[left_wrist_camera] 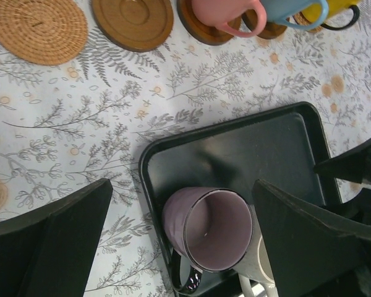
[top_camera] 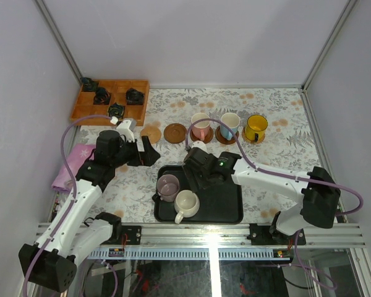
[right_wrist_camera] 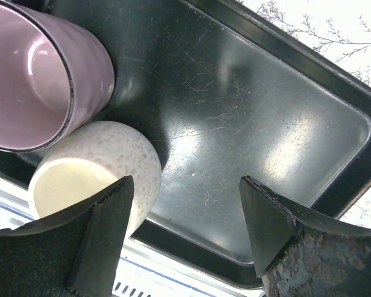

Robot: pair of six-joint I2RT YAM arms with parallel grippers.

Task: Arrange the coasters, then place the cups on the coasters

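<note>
left gripper [left_wrist_camera: 180,189]: jaws wide, nothing held; hovers off left edge of tray [top_camera: 226,207].
right gripper [right_wrist_camera: 185,185]: jaws apart, nothing held; hovers over tray, beside cream mug [top_camera: 187,203].
tray: black, near edge; we see mauve mug [top_camera: 167,185] and cream mug touching inside.
far row: pink-handled mug [top_camera: 201,127], blue mug [top_camera: 230,124], yellow mug [top_camera: 256,127], each on a coaster [left_wrist_camera: 195,28].
bare: woven coaster [top_camera: 151,133], dark coaster [top_camera: 175,132], left end of row.

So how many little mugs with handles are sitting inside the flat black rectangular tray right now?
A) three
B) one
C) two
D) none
C: just two stand side by side in the black tray, the mauve mug and the speckled cream mug.
</note>
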